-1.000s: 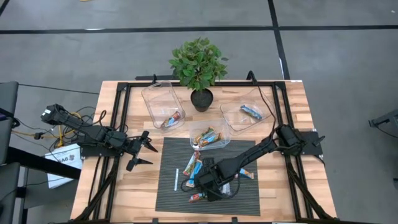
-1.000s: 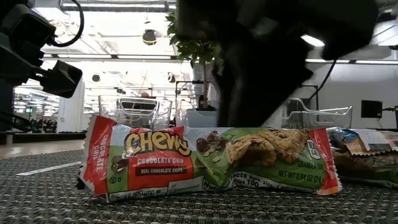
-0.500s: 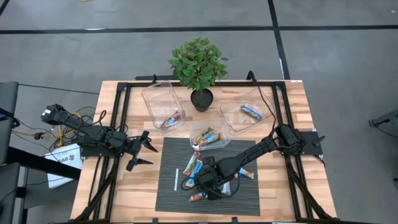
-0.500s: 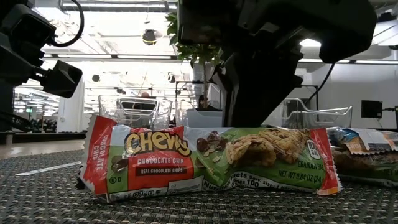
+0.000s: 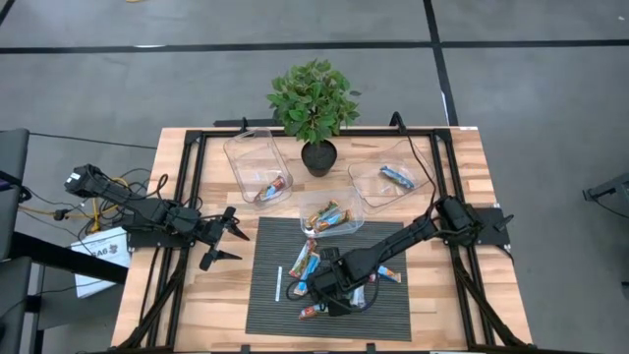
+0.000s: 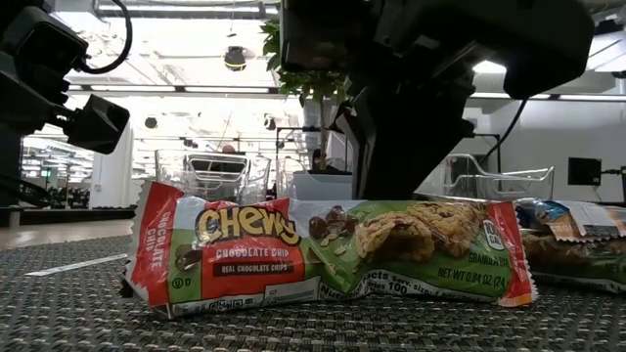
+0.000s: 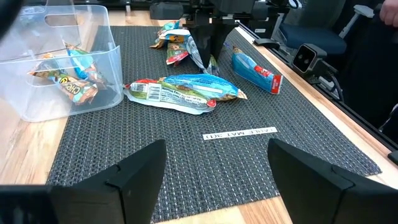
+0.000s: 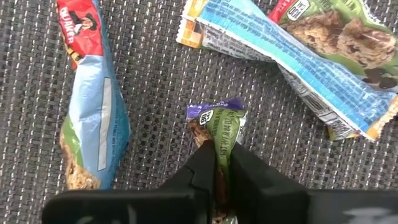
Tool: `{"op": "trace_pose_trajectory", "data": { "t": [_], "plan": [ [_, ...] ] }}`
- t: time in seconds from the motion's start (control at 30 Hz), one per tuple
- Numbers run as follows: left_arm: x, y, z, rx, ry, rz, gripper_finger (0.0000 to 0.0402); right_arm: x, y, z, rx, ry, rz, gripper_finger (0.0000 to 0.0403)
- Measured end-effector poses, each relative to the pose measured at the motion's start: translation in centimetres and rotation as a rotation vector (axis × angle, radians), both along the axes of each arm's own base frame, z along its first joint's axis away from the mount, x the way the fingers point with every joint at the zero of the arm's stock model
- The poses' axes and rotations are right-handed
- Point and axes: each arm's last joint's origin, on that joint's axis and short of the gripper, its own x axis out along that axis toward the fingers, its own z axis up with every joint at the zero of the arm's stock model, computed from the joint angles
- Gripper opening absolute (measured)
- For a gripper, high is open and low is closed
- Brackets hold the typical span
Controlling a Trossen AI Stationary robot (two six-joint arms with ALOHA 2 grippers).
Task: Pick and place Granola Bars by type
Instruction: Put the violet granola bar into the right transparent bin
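The right gripper [image 8: 222, 163] pinched a green-wrapped granola bar [image 8: 221, 124] on the mat [image 5: 265, 246], blue-wrapped bars [image 8: 93, 112] flanking; the left gripper [image 5: 228, 239] waited open

A robotics lab or workshop: a wooden desk [image 5: 462, 157] fitted with black frame rails [image 5: 192, 197] stands on a grey industrial floor [image 5: 118, 69] marked with dark lines, and beyond it a large hall with bright ceiling lights [image 6: 196, 93] and office chairs [image 7: 317, 37].
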Motion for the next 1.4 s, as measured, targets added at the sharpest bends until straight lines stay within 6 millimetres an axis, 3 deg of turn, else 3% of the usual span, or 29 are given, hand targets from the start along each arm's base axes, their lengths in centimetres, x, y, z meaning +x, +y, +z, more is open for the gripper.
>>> {"op": "trace_pose_trajectory", "data": {
  "t": [0.43, 0.67, 1.1, 1.4],
  "plan": [
    [0.0, 0.0, 0.0, 0.000, 0.000, 0.000, 0.0274, 0.2, -0.2, 0.1, 0.061, 0.017, 0.001, 0.0018],
    [0.0, 0.0, 0.0, 0.000, 0.000, -0.001, 0.0274, -0.5, -0.9, 3.1, 0.084, -0.028, -0.005, 0.0013],
    [0.0, 0.0, 0.0, 0.000, 0.000, 0.000, 0.0274, -6.3, -4.3, 10.1, 0.183, -0.196, -0.137, 0.0014],
    [0.0, 0.0, 0.0, 0.000, 0.001, 0.000, 0.0274, -10.9, -7.9, 13.0, 0.191, -0.277, -0.198, 0.0015]
  ]
}}
